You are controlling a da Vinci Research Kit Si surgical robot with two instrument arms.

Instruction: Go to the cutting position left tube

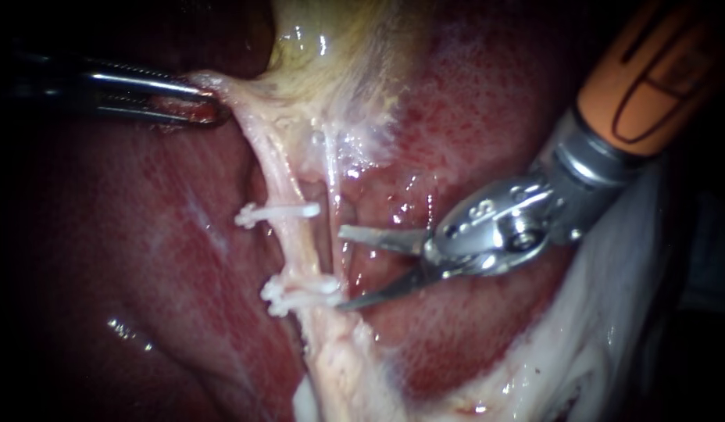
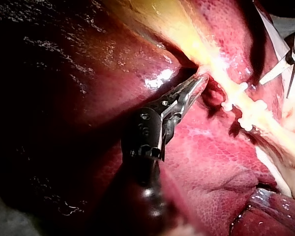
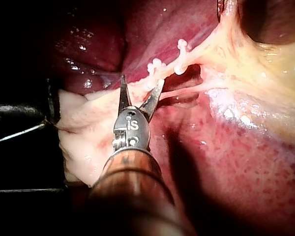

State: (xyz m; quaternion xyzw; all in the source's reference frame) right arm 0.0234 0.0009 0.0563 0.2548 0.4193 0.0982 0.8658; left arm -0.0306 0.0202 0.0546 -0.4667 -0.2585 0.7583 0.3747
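Note:
The left tube (image 1: 288,250) is a pale strand running down over the liver (image 1: 128,258). It carries one white clip (image 1: 278,212) above and a clump of white clips (image 1: 300,294) below. A thinner right tube (image 1: 332,176) runs just beside it. My right instrument (image 1: 343,268) has its blades open just right of the left tube, level with the span between the clips; its lower tip is by the lower clips. My left instrument (image 1: 202,105) is shut on tissue at the gallbladder's (image 1: 331,55) lower end and holds the strand taut. The right wrist view shows the open blades (image 3: 141,84) short of the clips (image 3: 155,66).
Dark red liver (image 2: 216,162) surrounds the strand on both sides. White gauze-like material (image 1: 605,336) lies at the lower right under the right instrument's shaft. Pale fatty tissue (image 1: 339,375) widens below the lower clips.

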